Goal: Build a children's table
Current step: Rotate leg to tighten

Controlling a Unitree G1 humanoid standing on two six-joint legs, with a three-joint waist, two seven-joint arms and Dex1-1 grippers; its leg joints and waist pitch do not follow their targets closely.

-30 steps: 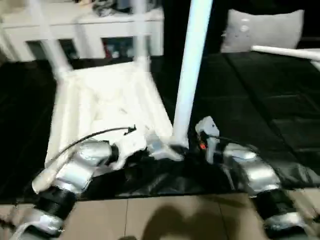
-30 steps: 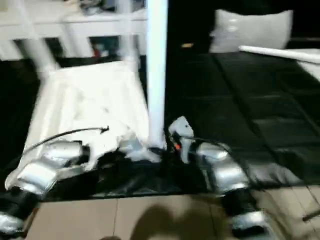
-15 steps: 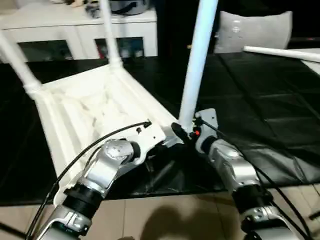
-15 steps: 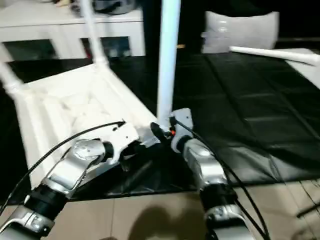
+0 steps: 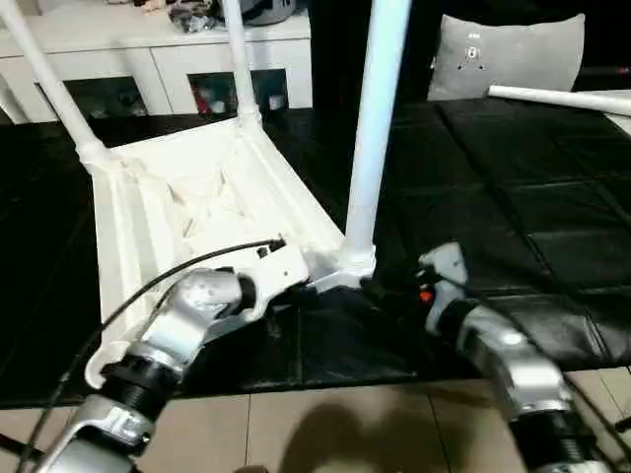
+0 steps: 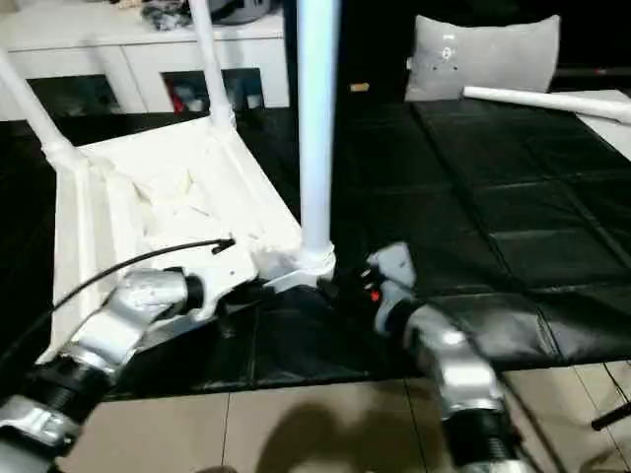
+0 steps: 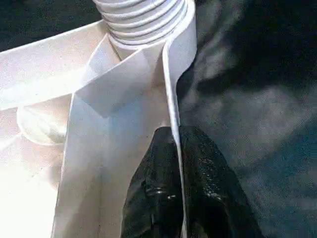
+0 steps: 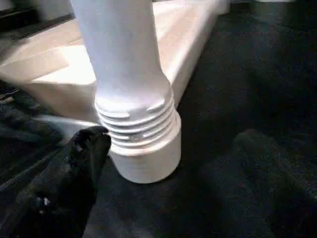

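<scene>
Upturned tabletop on the black work surface, left gripper pinching its rim, right gripper spread beside the near leg.

The white tabletop point(image 5: 197, 212) lies underside up on the black-covered work surface point(image 5: 513, 197), with three legs standing in its corner sockets. The left gripper point(image 7: 178, 168) is clenched on the tabletop's thin side wall, close below the near corner socket. The near leg point(image 5: 373, 128) rises from that socket; the right gripper point(image 8: 163, 158) stands released, its fingers point(image 8: 74, 168) spread on either side of the leg's threaded base without clasping it. A fourth leg point(image 5: 557, 97) lies well apart near a grey cushion point(image 5: 508, 54).
</scene>
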